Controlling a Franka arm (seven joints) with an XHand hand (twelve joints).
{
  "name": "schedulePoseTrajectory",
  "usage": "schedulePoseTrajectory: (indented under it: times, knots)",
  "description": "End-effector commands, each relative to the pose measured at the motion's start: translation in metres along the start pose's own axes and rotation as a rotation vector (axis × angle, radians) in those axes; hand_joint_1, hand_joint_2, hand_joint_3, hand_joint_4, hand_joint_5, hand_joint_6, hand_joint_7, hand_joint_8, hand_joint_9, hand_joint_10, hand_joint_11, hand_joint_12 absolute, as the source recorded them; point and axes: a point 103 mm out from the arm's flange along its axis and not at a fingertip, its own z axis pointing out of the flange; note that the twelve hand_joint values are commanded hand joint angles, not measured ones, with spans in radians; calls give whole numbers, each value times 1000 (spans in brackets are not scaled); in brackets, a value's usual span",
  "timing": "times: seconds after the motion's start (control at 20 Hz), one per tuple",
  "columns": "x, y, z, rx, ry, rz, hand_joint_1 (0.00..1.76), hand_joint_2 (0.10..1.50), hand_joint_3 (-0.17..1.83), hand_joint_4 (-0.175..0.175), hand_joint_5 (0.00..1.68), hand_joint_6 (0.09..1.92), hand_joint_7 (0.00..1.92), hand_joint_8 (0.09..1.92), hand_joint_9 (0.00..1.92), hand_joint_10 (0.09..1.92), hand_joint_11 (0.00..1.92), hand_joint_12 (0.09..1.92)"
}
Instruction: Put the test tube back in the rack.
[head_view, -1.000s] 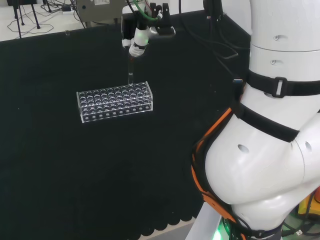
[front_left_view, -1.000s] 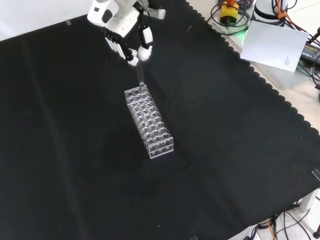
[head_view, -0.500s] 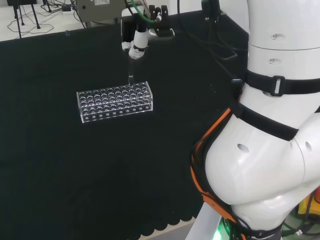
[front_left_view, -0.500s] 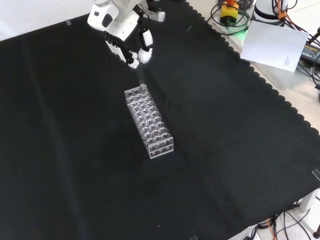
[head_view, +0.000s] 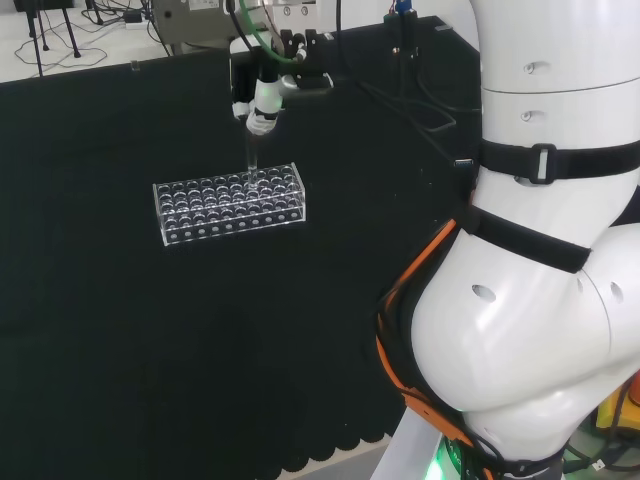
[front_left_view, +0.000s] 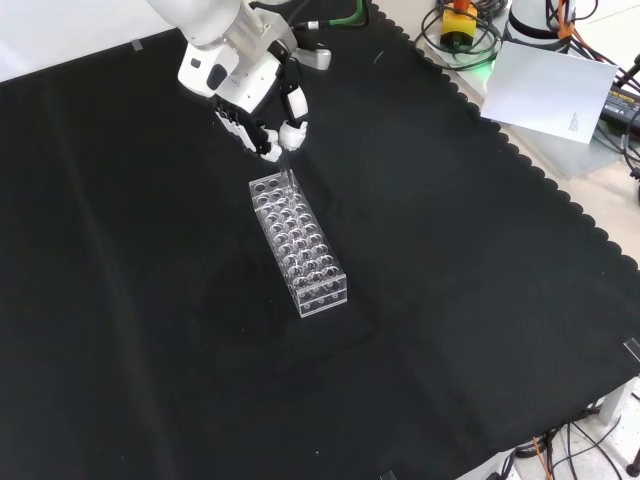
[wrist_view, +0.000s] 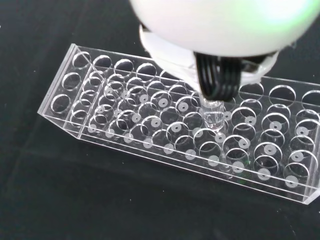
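Hand (front_left_view: 262, 100) hangs over the far end of the rack (front_left_view: 298, 243) in the front view, fingers (front_left_view: 291, 133) curled round the top of the test tube (head_view: 252, 160); tube roughly upright, its lower end at the rack's top plate. In the wrist view the tube's bottom (wrist_view: 213, 119) sits at a hole in a middle row, seemingly just entering; depth of entry can't be told through the clear plastic. Step in hand, as I judge it: seating the tube. To do it well, keep the tube vertical and centred over that one hole, lower straight down so it passes the upper plate and finds the matching hole beneath, and release only once it stands on its own; any tilt risks catching the rim or nudging the light rack across the cloth. Count: one test tube, one clear rack on the black surface (front_left_view: 480, 300), one hand. The rack's other holes look empty, though clear glass would be hard to spot
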Motion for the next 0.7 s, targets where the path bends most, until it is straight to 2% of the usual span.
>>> schedulePoseTrajectory:
  times: [0.05, 0.3, 0.5, 0.6, 0.7]
  knots:
    - [-7, -5, -4, -16, 5, 26, 1451, 451, 873, -175, 1433, 428, 1498, 543, 1519, 210, 1352, 1037]
    - [-8, -3, -7, -30, 0, 15, 1451, 451, 872, -175, 1433, 428, 1498, 543, 1519, 211, 1352, 1037]
    - [0, 9, -15, -20, -14, 12, 1451, 451, 872, -175, 1433, 428, 1498, 542, 1519, 211, 1352, 1037]
    - [-9, 1, -15, -37, -12, -3, 1451, 451, 872, -175, 1433, 428, 1498, 541, 1519, 211, 1352, 1038]
    - [-11, -1, -16, -28, -22, -5, 1451, 451, 872, -175, 1433, 428, 1499, 541, 1519, 211, 1352, 1038]
